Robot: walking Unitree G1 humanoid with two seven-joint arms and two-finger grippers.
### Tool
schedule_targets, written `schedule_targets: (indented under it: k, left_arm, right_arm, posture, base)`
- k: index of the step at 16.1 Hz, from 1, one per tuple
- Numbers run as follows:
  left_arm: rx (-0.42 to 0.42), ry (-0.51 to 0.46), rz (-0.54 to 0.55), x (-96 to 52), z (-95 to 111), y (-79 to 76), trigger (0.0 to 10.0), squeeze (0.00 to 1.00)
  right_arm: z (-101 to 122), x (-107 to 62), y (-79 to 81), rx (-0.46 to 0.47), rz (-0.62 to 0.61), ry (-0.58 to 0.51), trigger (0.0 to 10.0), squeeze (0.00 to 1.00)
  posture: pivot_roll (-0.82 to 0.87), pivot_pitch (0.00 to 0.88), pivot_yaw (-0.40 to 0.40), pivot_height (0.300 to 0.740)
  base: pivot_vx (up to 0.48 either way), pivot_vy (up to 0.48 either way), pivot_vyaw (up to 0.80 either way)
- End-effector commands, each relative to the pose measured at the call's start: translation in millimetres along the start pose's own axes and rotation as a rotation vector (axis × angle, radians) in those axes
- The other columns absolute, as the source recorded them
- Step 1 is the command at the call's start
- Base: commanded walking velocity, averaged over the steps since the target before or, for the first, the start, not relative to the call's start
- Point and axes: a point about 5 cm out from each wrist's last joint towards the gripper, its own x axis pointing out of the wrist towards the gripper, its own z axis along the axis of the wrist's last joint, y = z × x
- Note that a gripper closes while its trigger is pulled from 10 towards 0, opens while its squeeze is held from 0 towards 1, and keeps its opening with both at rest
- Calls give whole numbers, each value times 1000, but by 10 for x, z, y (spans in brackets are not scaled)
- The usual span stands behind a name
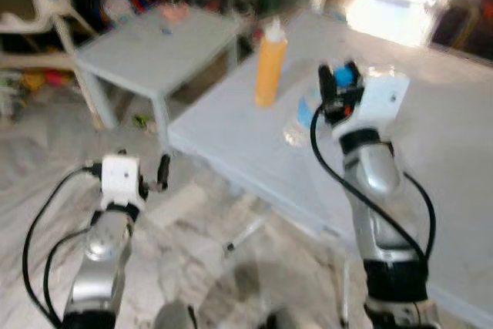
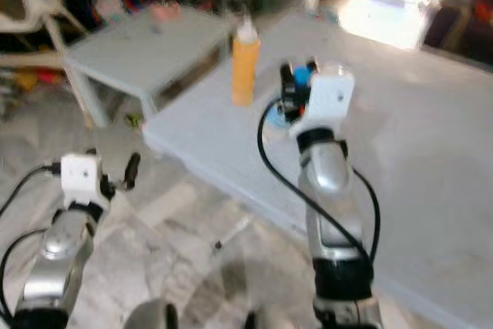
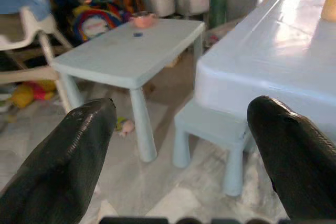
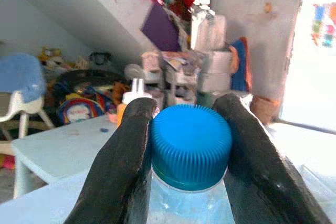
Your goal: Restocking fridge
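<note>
My right gripper [image 4: 190, 129] is shut on a clear water bottle with a blue cap [image 4: 191, 144], its black fingers [image 4: 123, 156] pressing both sides of the cap. From the head views the bottle [image 1: 302, 117] is held tilted over the large white table [image 1: 431, 152], mostly hidden behind my right wrist [image 1: 362, 98]. An orange bottle with a white nozzle [image 1: 270, 65] stands upright just to its left on the same table. My left gripper [image 3: 181, 145] is open and holds nothing, hanging low over the floor in front of the table's corner.
A small pale-blue table [image 1: 158, 44] stands at the back left, with a pink item [image 3: 143, 20] on it. A pale stool [image 3: 215, 127] sits under the big table's edge. Toys, a white chair [image 1: 46, 17] and storage shelves crowd the back. The floor is pale marble.
</note>
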Motion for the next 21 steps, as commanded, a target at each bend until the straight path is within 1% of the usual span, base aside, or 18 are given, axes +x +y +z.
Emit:
schedule_targets:
  k: [1,2,3,5,7,8,9,10,11,12,13,14,15,17,19,20,21]
  left_arm:
    - [13,12,-6,-10,-21,-3,10000,0]
    - [14,11,-6,-7,-19,-4,10000,0]
    - [16,9,-5,2,-12,1,10000,0]
    - [16,8,-4,7,-8,1,10000,0]
    - [17,6,-5,12,-7,-7,10000,0]
    - [18,6,-5,15,-8,-10,10000,0]
    - [18,7,-5,18,-8,-10,10000,0]
    - [18,8,-4,16,-14,-8,10000,0]
    - [18,9,-4,14,-20,-10,10000,0]
    - [17,9,-8,22,-20,-26,10000,0]
    - [16,6,-12,37,-13,-44,10000,0]
    - [16,4,-14,55,-4,-50,10000,0]
    - [17,1,-14,63,2,-47,10000,0]
    - [23,1,-15,65,0,-28,10000,0]
    - [39,5,-40,61,-20,-65,10000,0]
    - [40,4,-47,77,-14,-98,10000,0]
    - [39,3,-46,79,-12,-99,10000,0]
  right_arm:
    - [-127,-39,-72,1,-8,57,10000,0]
    - [-125,-41,-77,7,-1,55,10000,0]
    - [-135,-55,-83,63,10,59,10000,0]
    - [-146,-62,-79,83,17,64,10000,0]
    - [-178,-53,-69,9,-4,80,10000,0]
    - [-211,-51,-16,13,23,88,10000,0]
    - [-225,-58,18,52,43,91,10000,0]
    - [-289,-95,45,74,42,108,10000,0]
    - [-342,-129,43,51,33,131,10000,0]
    - [-431,-202,27,47,57,172,10000,0]
    - [-501,-273,-12,65,52,191,10000,0]
    - [-563,-328,-49,41,42,206,10000,0]
    - [-604,-373,-67,33,42,216,10000,0]
    - [-659,-459,-52,28,57,226,10000,0]
    - [-732,-539,-35,35,61,257,10000,0]
    - [-780,-593,-55,33,62,278,10000,0]
    - [-786,-600,-64,33,59,281,10000,0]
  posture:
    - [6,10,-6,740]
    - [6,10,-6,740]
    - [8,10,-6,740]
    - [10,9,-6,740]
    - [12,9,-6,740]
    - [12,9,-5,740]
    - [12,10,-5,740]
    - [8,7,-4,740]
    - [6,3,-2,740]
    - [3,8,1,740]
    - [-1,8,5,740]
    - [-4,15,12,740]
    - [-4,20,18,740]
    - [-7,21,29,740]
    - [-5,18,28,740]
    - [-4,18,24,740]
    - [-4,18,23,740]
  base:
    - [-337,0,0]
    - [-337,0,0]
    - [-330,0,0]
    - [-330,0,0]
    - [-324,0,0]
    - [-319,0,0]
    - [-315,0,0]
    - [-319,0,0]
    - [-319,0,0]
    - [-319,0,0]
    - [-319,0,0]
    - [-315,0,0]
    - [-304,0,569]
    - [-126,0,784]
    - [0,0,775]
    - [0,0,775]
    - [0,0,775]
